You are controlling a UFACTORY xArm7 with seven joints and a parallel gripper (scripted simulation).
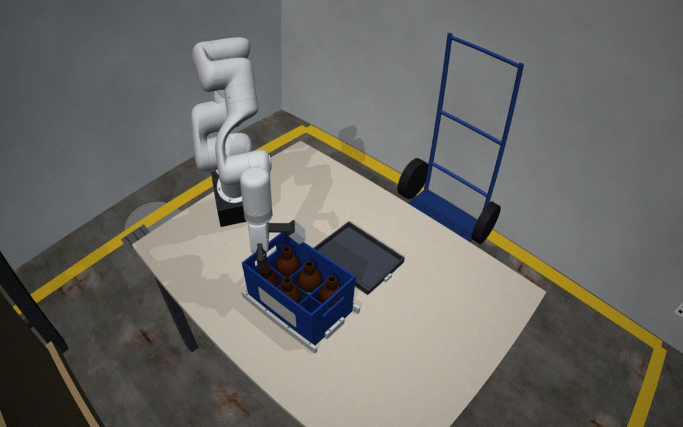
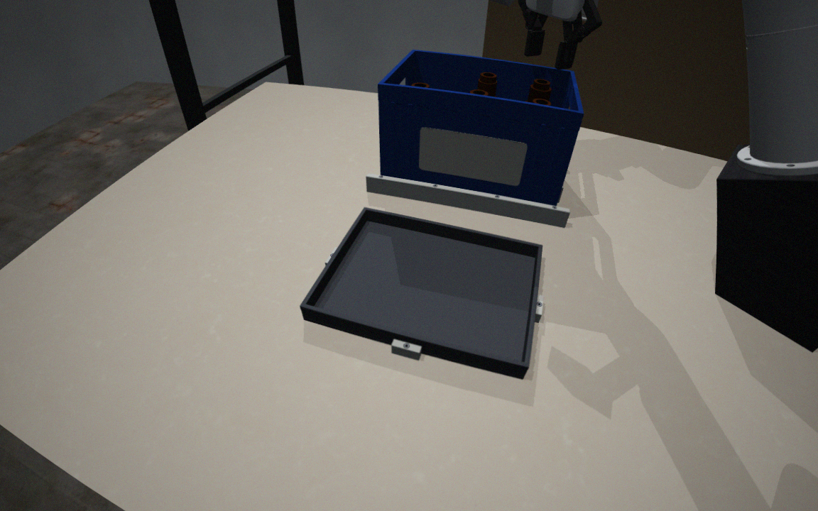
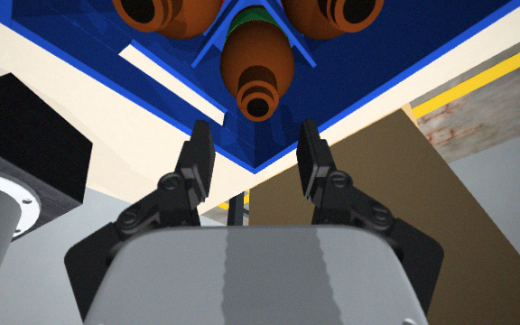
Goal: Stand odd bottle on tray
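Observation:
The blue crate point(image 1: 332, 314) point(image 2: 397, 136) stands level on the table and holds five brown bottles. One bottle point(image 1: 268, 277) point(image 3: 257, 63) stands in the corner cell nearest the gripper. The others point(image 1: 287, 264) point(image 1: 309, 279) point(image 1: 330, 292) point(image 1: 289, 292) stand upright in their cells; one cell at the crate's right front corner is empty. Neck thickness differences cannot be told. My gripper point(image 1: 262, 265) point(image 2: 548, 58) point(image 3: 255, 136) is open and empty, above the crate's corner. In the wrist view the corner bottle's mouth lies just ahead of and between the fingertips. The dark tray point(image 1: 370, 255) point(image 2: 450, 330) lies level, with no bottle on it.
Grey rails point(image 1: 280, 322) point(image 2: 463, 200) run along the crate's long sides, and small blocks point(image 2: 406, 348) sit against the tray's edges. The robot's black base point(image 2: 780, 254) point(image 3: 30, 135) stands beside the crate and tray. A blue hand truck point(image 1: 442, 214) stands beyond the table.

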